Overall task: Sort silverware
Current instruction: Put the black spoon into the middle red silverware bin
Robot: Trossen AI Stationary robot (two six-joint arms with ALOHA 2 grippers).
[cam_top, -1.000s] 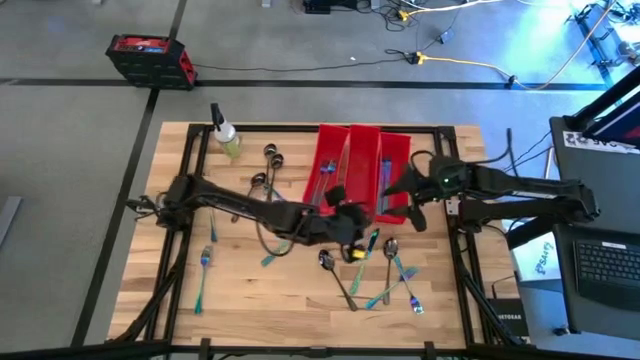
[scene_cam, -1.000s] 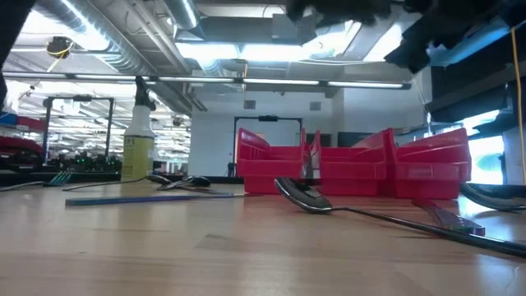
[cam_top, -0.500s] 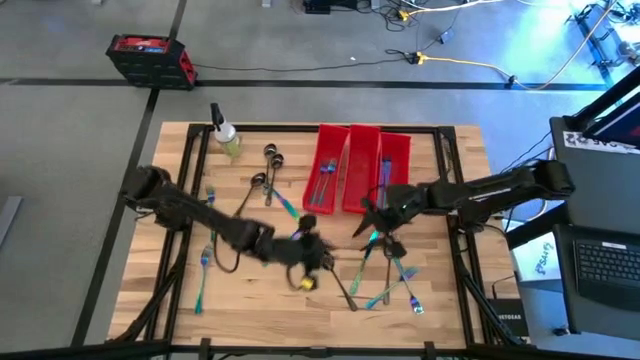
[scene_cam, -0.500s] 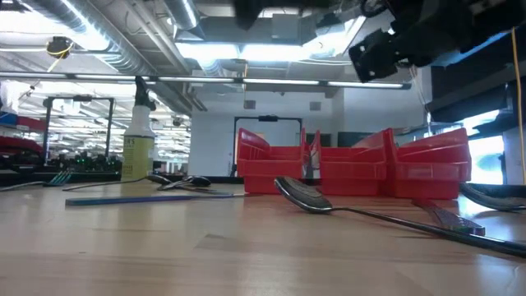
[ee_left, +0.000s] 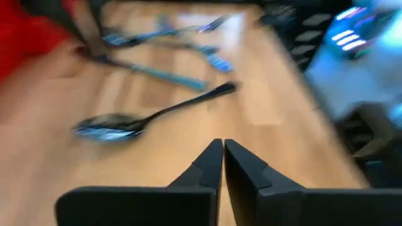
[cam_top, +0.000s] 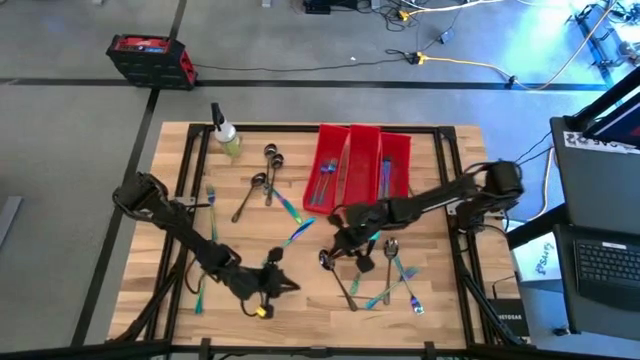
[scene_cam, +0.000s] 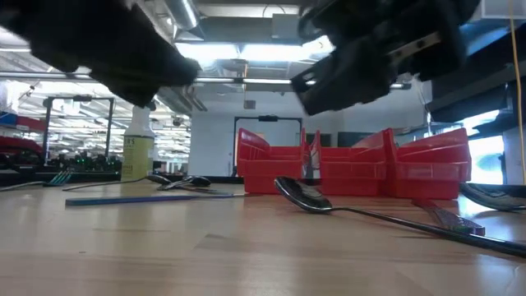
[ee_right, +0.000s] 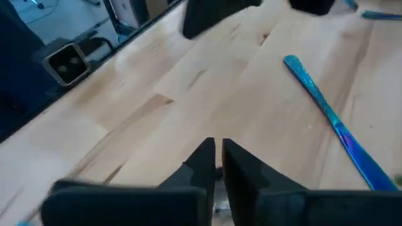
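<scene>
Since a second ago both arms have left the bins and swung out over the front half of the light wooden slatted table (cam_top: pixel 170 215). The left gripper (cam_top: pixel 283 287) now sits low near the front edge, left of centre, its jaws pressed together with nothing between them. The right gripper (cam_top: pixel 345 243) has come down at mid-table, just in front of the bins; its jaws are likewise closed and, as far as the right wrist view shows, empty. Both stood partly open a second ago. Neither carries a piece, so this reads as a reach toward fresh pickups, not a delivery.

The silverware lies mostly loose on the table:
- a dark grey metal spoon (cam_top: pixel 334 271) just in front of the right gripper, with several iridescent blue-teal forks and spoons (cam_top: pixel 398 281) beside it to the right;
- an iridescent blue-teal utensil (cam_top: pixel 298 235) near centre, between the two grippers;
- dark spoons (cam_top: pixel 262 172) toward the back left, near the small spray bottle of yellowish liquid (cam_top: pixel 225 135);
- forks (cam_top: pixel 204 262) along the left side.

Containers: three long red plastic bins (cam_top: pixel 362 140) stand side by side at the back centre. The left bin holds a few bluish pieces (cam_top: pixel 326 178) and the right bin some more (cam_top: pixel 386 177) (kinds not discernible); the middle bin's contents cannot be made out. Sorting is judged well short of complete.
</scene>
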